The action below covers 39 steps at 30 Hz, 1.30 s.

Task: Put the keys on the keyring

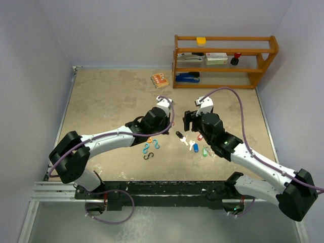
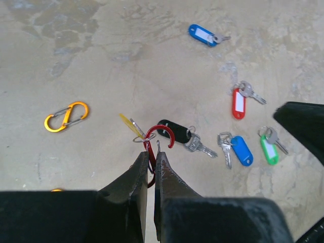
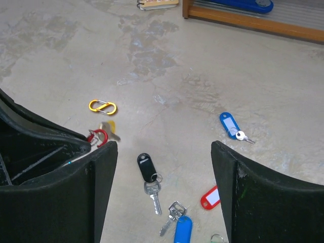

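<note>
**Left gripper pins the red clip upright while the right gripper stands open over loose keys**

Seen from the left wrist, an orange clip lies unused on the table at the red clip's 9 o'clock. The left gripper is clenched on the red clip's lower loop with the hook pointing up to 12 o'clock, seemingly to serve as the keyring. The yellow key sits at its 11 o'clock, its ring apparently already on the hook. The black key lies just beside it at 3 o'clock. A blue key at 1 o'clock, a red key, a second blue key and a green key lie loose on the table. The right gripper, released and grasping nothing, hovers over the black key.
</note>
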Available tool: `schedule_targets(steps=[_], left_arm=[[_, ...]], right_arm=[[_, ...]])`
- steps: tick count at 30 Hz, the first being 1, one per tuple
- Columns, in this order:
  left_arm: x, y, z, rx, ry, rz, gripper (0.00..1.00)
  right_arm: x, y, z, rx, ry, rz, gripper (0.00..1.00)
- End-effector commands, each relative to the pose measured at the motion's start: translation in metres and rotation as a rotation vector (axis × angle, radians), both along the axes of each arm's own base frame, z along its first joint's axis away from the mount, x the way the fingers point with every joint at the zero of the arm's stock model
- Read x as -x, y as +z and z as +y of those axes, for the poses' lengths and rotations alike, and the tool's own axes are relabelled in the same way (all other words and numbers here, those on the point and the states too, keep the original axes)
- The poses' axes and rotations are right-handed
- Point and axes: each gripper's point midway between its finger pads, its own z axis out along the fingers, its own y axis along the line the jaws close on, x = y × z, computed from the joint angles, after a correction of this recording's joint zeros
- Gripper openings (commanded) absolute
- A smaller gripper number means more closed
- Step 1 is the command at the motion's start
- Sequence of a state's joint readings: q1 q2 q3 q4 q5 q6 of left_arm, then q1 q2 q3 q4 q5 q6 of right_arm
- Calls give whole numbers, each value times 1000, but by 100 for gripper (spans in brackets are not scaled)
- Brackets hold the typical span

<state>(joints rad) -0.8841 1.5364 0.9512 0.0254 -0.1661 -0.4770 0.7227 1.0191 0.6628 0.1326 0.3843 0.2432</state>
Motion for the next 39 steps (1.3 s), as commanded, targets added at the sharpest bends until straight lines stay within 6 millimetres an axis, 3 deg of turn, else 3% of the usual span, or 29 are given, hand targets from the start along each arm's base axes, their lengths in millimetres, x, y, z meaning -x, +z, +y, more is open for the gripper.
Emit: schedule_targets(steps=[1, 14, 23, 32, 39], left_arm=[[-30, 37, 14, 8, 148, -94, 0], [-138, 27, 109, -160, 556, -87, 0], [-203, 11, 147, -198, 654, -59, 0], [-245, -4, 170, -201, 681, -42, 0], [-249, -15, 176, -234, 695, -22, 0]], right_arm=[[0, 5, -9, -10, -49, -17, 78], [4, 13, -15, -16, -56, -31, 86], [6, 12, -15, -10, -50, -27, 88], [4, 7, -11, 2, -35, -18, 88], [2, 5, -8, 4, -30, -10, 88]])
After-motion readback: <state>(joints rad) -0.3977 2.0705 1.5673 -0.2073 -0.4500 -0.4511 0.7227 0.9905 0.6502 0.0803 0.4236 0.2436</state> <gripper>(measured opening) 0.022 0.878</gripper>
